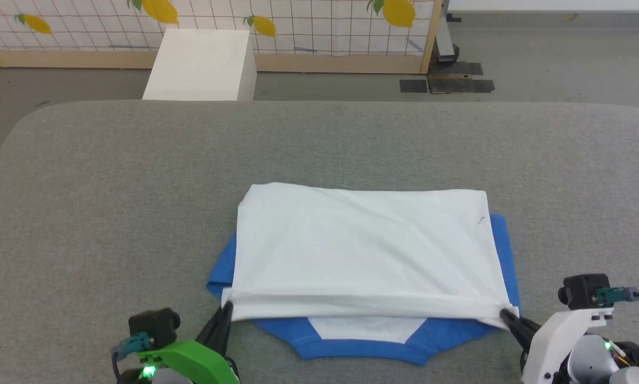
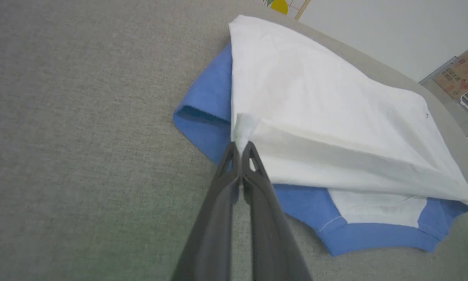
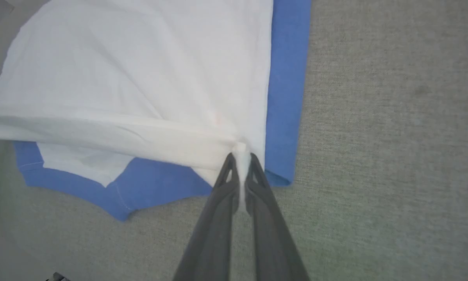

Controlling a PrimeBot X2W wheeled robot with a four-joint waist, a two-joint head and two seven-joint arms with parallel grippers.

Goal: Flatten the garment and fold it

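At the near edge of the grey padded table (image 1: pixel 85 186), my left gripper (image 1: pixel 226 310) is clamped on the left corner of the T-shirt (image 1: pixel 362 245). Its two dark fingers are pressed together with a tuft of white cloth between their tips. My right gripper (image 1: pixel 507 316) is closed the same way on the opposite corner, a thin fold of white showing between its fingers in the right wrist view.

Between the two grips the hem (image 1: pixel 362 309) runs as one drawn line from side to side, roughly level with the table's near edge. That line is what the next move depends on. The shirt's long axis lies across me, not away from me, and all the white body spreads out ahead of both grippers, folded back over itself. In the left wrist view the held edge seems to ride slightly above the layer under it.

Closer to me than the hem, between my two grippers, the blue shoulder band (image 1: pixel 362 349) pokes out from beneath, flat on the table. Blue sleeve edges show just outside each side of the white panel.

Neither arm is nearer than the other, since each holds its own corner. I judge the two must travel together, or the hem will skew.
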